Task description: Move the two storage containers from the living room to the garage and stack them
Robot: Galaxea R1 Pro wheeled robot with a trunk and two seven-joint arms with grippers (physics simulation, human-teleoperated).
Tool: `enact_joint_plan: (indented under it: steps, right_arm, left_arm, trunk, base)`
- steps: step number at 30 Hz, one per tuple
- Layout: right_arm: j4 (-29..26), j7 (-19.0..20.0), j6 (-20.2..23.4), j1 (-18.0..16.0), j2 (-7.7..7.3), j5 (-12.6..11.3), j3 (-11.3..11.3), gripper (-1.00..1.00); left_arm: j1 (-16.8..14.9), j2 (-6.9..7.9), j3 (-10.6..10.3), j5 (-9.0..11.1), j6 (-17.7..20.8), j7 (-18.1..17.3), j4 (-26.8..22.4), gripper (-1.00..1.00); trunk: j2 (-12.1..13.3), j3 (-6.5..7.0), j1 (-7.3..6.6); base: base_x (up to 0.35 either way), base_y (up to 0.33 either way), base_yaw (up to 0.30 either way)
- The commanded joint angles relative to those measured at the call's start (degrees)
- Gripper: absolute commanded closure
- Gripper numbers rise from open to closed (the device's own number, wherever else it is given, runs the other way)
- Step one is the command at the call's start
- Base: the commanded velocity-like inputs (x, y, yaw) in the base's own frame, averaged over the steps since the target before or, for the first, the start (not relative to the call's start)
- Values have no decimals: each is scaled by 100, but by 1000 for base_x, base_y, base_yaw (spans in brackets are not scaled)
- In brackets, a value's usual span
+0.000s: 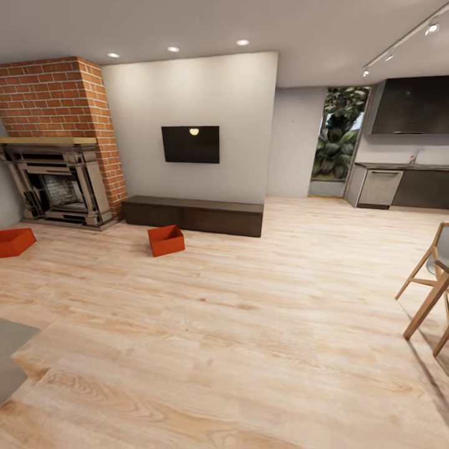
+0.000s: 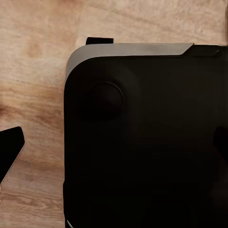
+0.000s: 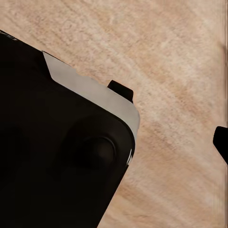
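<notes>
**Q:** Where are the storage containers?

**A:** Both rest on the light wood plank floor (image 1: 249,324) of the living room. One container (image 1: 166,240) sits just in front of the long low dark-brown cabinet (image 1: 193,215), near its left half, turned at an angle. The second container (image 1: 15,241) lies at the far left, near the dark fireplace (image 1: 59,187) under the red brick chimney (image 1: 59,100) — cut off by the picture's edge.

**Q:** Other fixtures?

**A:** A dark screen (image 1: 191,144) hangs on the white wall above the cabinet. A kitchen counter (image 1: 399,184) stands far right, and wooden chair legs (image 1: 427,293) enter at the near right.

**Q:** State of each claw?

**A:** Cannot tell. Both wrist views look down on plank floor and a black rounded body of the robot (image 2: 147,142) (grey-edged); dark slivers at the edges are too little to judge released or clenched.
</notes>
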Motion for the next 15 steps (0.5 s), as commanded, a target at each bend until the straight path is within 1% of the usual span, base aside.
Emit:
enact_joint_plan:
  steps: [1,10,15]
  right_arm:
    - [-1,-9,-14,-1,-1,-57,50,-100]
    - [-1,-5,-22,0,9,-45,53,-100]
    - [-1,-4,-21,0,-14,-42,39,-100]
  left_arm:
    - [-2,-2,7,21,-15,-1,1,-100]
    - [-2,-6,0,19,-2,-5,1,-100]
    - [-2,-4,0,19,2,-2,1,-100]
  trunk:
    - [-2,-5,3]
    - [-2,-5,3]
    - [-2,-5,3]
  base:
    - [322,0,0]
    - [322,0,0]
    - [322,0,0]
